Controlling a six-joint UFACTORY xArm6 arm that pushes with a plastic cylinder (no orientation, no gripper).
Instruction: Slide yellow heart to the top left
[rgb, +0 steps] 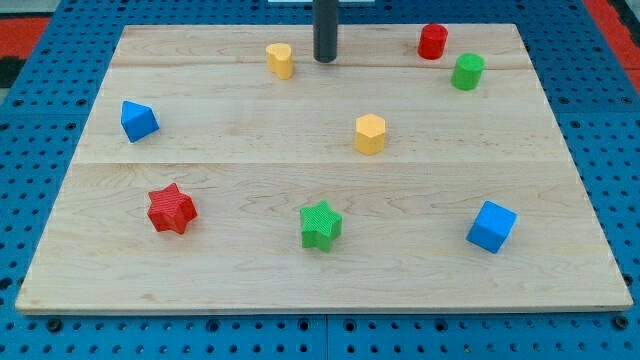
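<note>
While no bin, tray or other container shows anywhere, every block rests directly on the pale wooden plank surface (250, 150), which itself lies on a blue pegboard (50, 110). The small yellow plastic heart block (280, 60) stands upright at the far side, a little left of centre, its smooth heart-shaped face on top. My tip (325, 59), the lower end of the straight dark rod, sits just to the right of that heart with a narrow gap between them, not touching. No jaws exist on this rod, so their state cannot be told.

Further right along the far edge stands a red plastic cylinder block (432, 41), and just beside it, slightly nearer, a green plastic cylinder block (466, 71). A yellow plastic hexagonal block (369, 133) sits near the middle. At the left is a blue plastic triangular block (138, 121). Along the near side lie a red plastic star block (171, 209), a green plastic star block (320, 224), and a blue plastic cube block (491, 226) at the right, all well apart from one another.
</note>
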